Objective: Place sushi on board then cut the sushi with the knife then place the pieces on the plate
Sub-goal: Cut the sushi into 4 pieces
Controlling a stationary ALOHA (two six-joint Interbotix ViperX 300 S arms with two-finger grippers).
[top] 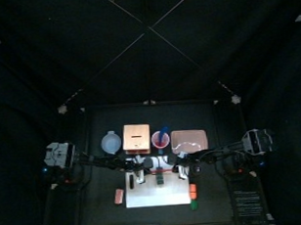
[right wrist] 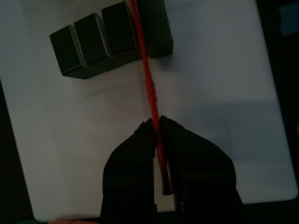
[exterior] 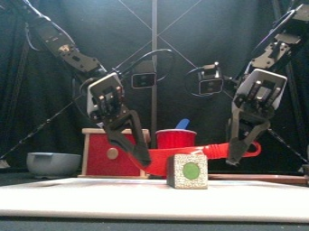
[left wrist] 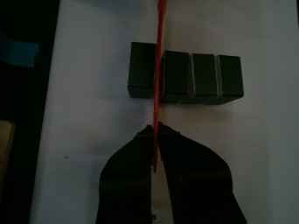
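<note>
Red cup with blue knife inside; left tool and right tool clenched on red knife

One white cutting board. One sushi roll on it, four blocks showing. Behind the board, one each: blue-grey bowl, wooden box, red cup, pink tray. Toy knives: two, red knife over the board, blue knife behind it. Small toys: three, orange-red toy left of the board, red toy and green toy at its right edge.
</note>
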